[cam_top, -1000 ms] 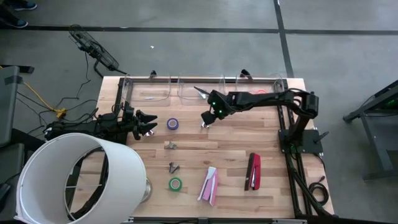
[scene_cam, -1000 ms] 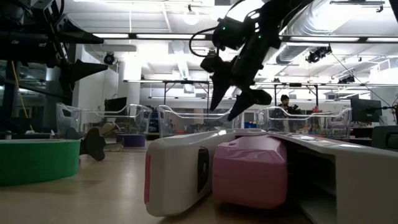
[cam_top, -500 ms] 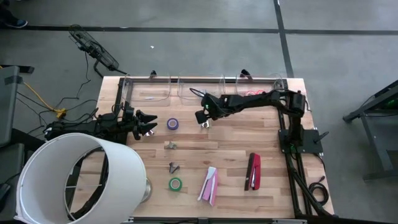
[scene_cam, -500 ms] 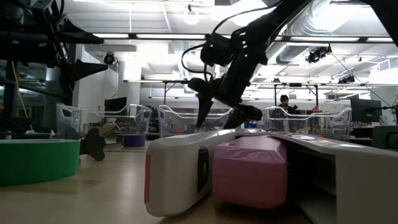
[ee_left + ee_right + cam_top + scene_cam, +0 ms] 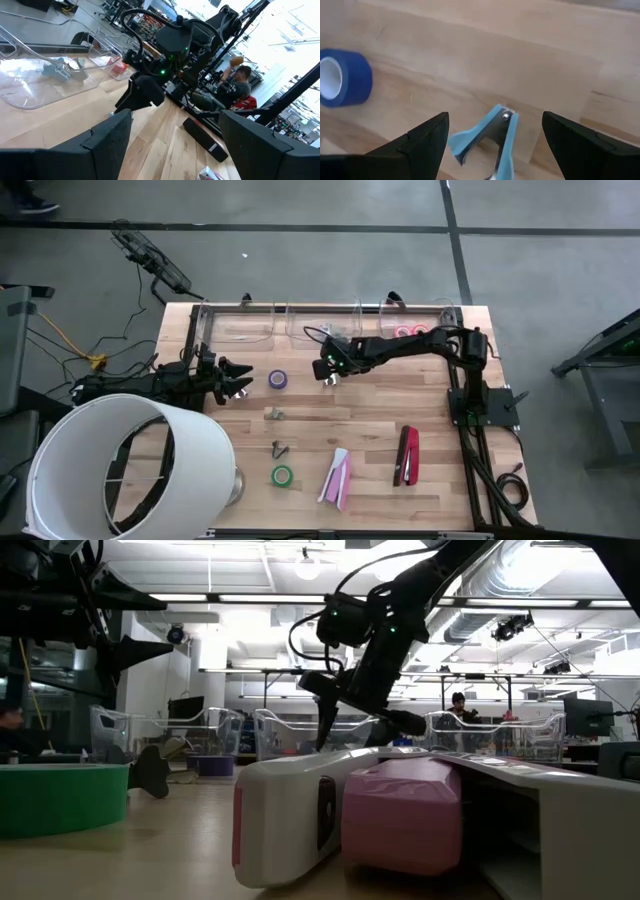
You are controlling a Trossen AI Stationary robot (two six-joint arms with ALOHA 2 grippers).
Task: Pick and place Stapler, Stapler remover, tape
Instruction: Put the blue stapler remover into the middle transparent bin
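At the left edge of the table, left gripper idle, fingers spread on nothing. Just to its right, purple tape flat on the wood, untouched. Right of that, near the middle of the rear edge, right gripper: sunk lower toward the boards than a second ago and drawn a little leftward, judging by the low view. Now poised directly over the blue staple remover, fingers wide apart, one on each side, neither touching it. Meaning for the task: approach as good as done, grasp not yet made; probably a short further descent and a squeeze left. Remover lying flat on bare wood, hinge pin at the end away from the wrist, the two blue wings splaying back toward it; long axis running roughly with the arm's reach, slightly skewed between the fingers, so a closing pinch likely to land across the wings. Farther right, toward the front edge, red stapler lengthwise front to rear, waiting its turn.
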